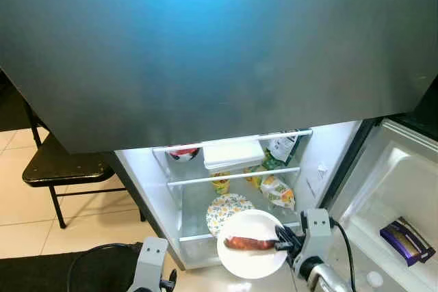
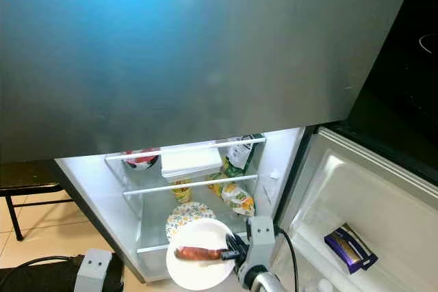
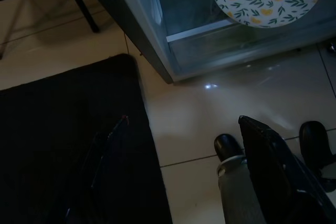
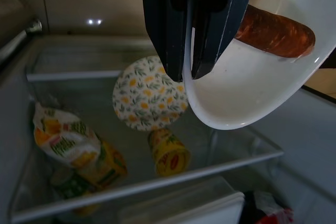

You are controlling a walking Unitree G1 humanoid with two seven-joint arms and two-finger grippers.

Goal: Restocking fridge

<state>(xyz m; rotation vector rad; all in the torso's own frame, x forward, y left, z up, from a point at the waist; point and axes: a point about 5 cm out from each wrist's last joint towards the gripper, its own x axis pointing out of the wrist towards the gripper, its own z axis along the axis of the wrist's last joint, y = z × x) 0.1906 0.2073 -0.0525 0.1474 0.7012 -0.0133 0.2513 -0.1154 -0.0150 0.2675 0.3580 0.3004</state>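
You are mid-delivery: your right tool (image 1: 282, 239) pinches the rim of the white plate (image 1: 252, 254), which hangs just in front of the open fridge (image 1: 205, 200), above its lowest shelf. The sausage (image 1: 249, 243) lies across the plate, its long axis running side to side along the fridge opening. Next, you probably push the plate level onto a shelf beside the patterned plate (image 1: 226, 210). Your left tool (image 3: 273, 171) hangs idle; its fingers are spread open.

Two long, flat black fingers (image 4: 168, 19) are seen on the right gripper (image 1: 280, 237). Behind them, a boxy silver wrist housing (image 1: 316, 227) is mounted, from which a black cable (image 1: 345, 244) is looped.
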